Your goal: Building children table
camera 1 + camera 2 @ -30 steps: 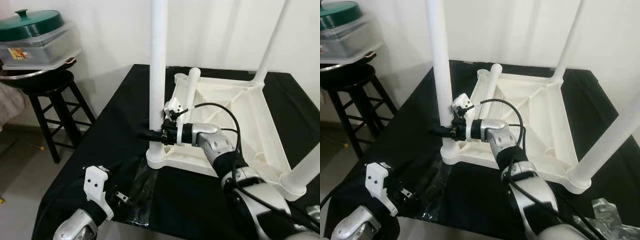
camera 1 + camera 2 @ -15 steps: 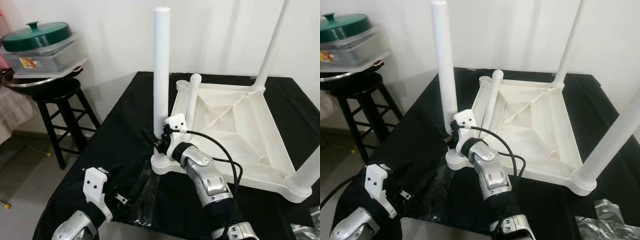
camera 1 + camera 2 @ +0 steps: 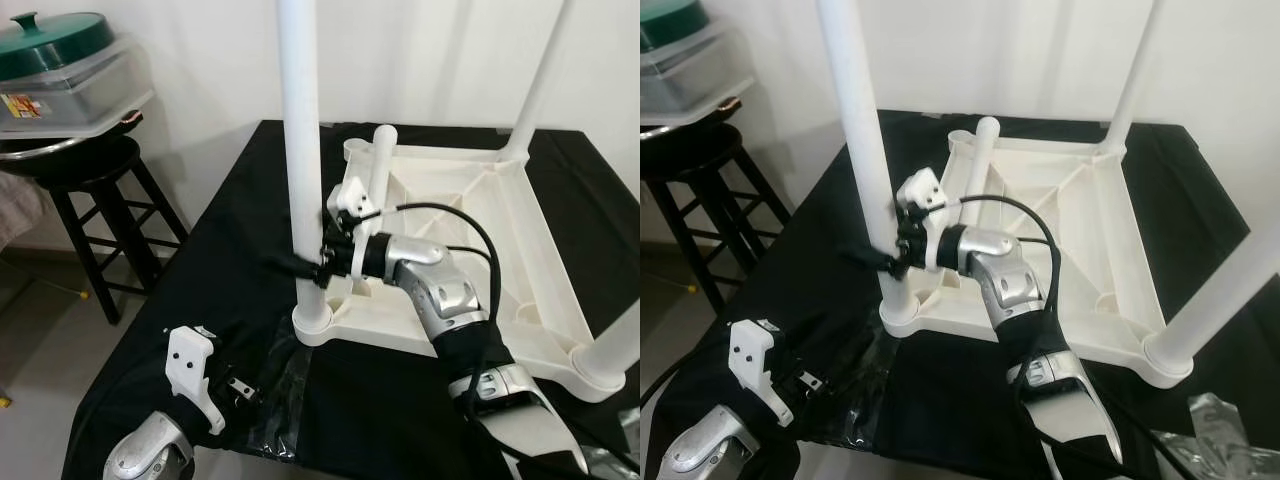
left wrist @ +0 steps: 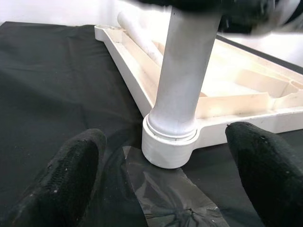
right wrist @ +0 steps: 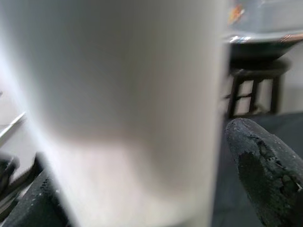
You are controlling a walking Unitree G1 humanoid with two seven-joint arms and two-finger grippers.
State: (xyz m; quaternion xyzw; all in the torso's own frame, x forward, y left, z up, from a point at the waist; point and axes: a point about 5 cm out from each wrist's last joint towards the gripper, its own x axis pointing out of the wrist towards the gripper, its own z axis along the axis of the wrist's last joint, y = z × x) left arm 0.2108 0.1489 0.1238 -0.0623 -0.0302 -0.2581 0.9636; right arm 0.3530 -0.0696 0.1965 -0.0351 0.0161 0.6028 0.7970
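Three white legs stand up from the upturned table top [image 3: 470, 230], which lies on the black-covered desk [image 3: 230, 220], toward its far right part. In the left eye view, the right gripper [image 3: 312, 262] is around the near-left leg [image 3: 303, 150] low down, just above the corner socket [image 3: 312, 325]; its fingers are on both sides of the tube, wide open. A fourth leg [image 3: 378, 170] lies loose inside the top, leaning on the far-left corner. The left gripper [image 3: 240, 388] hovers at the near-left edge of the desk, beside a sheet of clear plastic wrap [image 3: 285, 400]. A black stool [image 3: 95, 200] with a covered pan stands left of the desk.

The right eye view gives the same scene; the leg looks upright in the socket.

In the left wrist view, the left gripper's fingers [image 4: 75, 175] are wide apart and hold nothing. They point at the socket, and the plastic wrap lies touching its base.

In the right wrist view, the white tube is very close and blurred between the two black fingers [image 5: 265, 161].

The risk, as judged, is that the leg is not fully seated: a sideways push from the right gripper may tilt it or slide the whole top over the cloth. The plastic wrap could also be caught under the corner.
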